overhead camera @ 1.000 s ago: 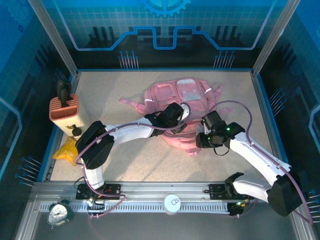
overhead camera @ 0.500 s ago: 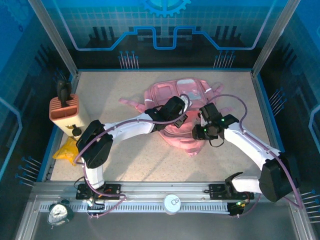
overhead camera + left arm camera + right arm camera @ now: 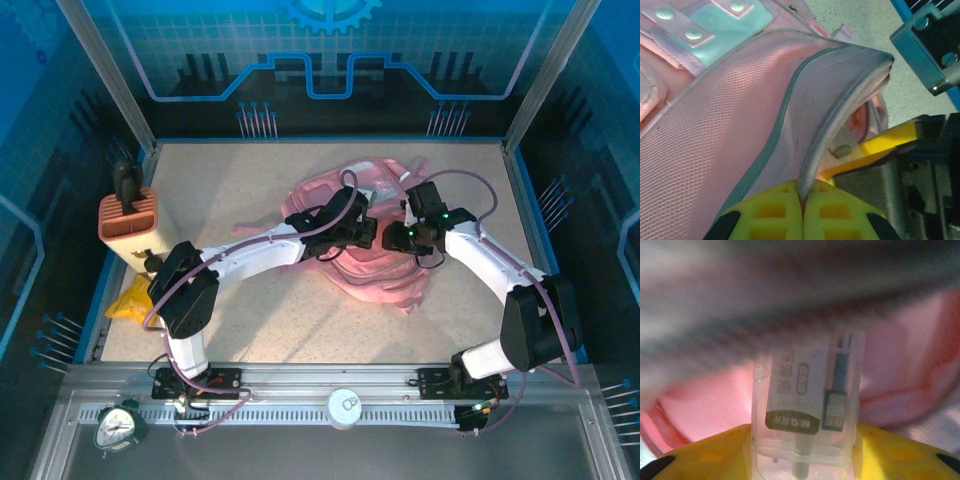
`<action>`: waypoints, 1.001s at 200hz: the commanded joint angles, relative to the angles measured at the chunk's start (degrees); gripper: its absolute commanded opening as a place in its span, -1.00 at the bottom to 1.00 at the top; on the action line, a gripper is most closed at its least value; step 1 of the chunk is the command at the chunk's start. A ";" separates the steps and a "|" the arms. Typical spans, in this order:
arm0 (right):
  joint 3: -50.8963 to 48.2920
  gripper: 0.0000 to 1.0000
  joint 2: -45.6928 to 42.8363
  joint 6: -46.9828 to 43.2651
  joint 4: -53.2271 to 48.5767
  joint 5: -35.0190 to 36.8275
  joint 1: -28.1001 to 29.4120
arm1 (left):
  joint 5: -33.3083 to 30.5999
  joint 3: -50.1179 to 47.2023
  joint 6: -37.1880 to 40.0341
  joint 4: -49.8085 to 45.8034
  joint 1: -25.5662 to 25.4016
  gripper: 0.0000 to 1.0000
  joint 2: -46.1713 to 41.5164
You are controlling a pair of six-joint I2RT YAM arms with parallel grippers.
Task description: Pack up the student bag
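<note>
The student bag (image 3: 375, 272), pink and soft, lies bunched at the table's middle back. My left gripper (image 3: 370, 232) is shut on the grey-edged rim of its opening (image 3: 840, 125) and holds that flap raised; the yellow fingers (image 3: 803, 192) pinch the rim between them. My right gripper (image 3: 393, 238) faces it from the right, its yellow finger (image 3: 880, 146) poking under the raised flap. In the right wrist view a clear plastic case (image 3: 805, 405) with a printed label stands between the yellow fingers (image 3: 802, 445), touching both, with pink bag lining (image 3: 705, 405) behind and the blurred flap overhead.
An orange ribbed box (image 3: 127, 218) with a black object (image 3: 126, 182) in it stands at the left edge, a yellow item (image 3: 133, 300) below it. A small clock (image 3: 120, 425) and a white round thing (image 3: 345, 405) sit on the front rail.
The left gripper has closed on the bag's rim and pulled it up and back, bunching the bag. The right gripper with the case has moved up-left to the opening.
</note>
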 commanded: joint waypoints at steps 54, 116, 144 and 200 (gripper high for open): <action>-6.03 0.11 -5.28 4.98 12.02 -15.56 -3.88 | 0.80 0.39 -9.76 1.66 -0.20 -1.00 -4.41; -5.74 -0.37 1.49 4.99 15.94 -16.01 -2.67 | 2.17 -0.51 -11.87 2.53 -0.25 -1.00 -4.26; -5.20 -0.40 3.90 7.10 22.53 -21.77 -0.94 | -0.22 -1.85 -13.85 2.19 0.11 -1.00 -4.84; -12.32 -0.21 -9.41 2.05 14.31 -13.18 -3.09 | 3.40 -8.33 -17.43 4.24 1.49 -0.36 -9.24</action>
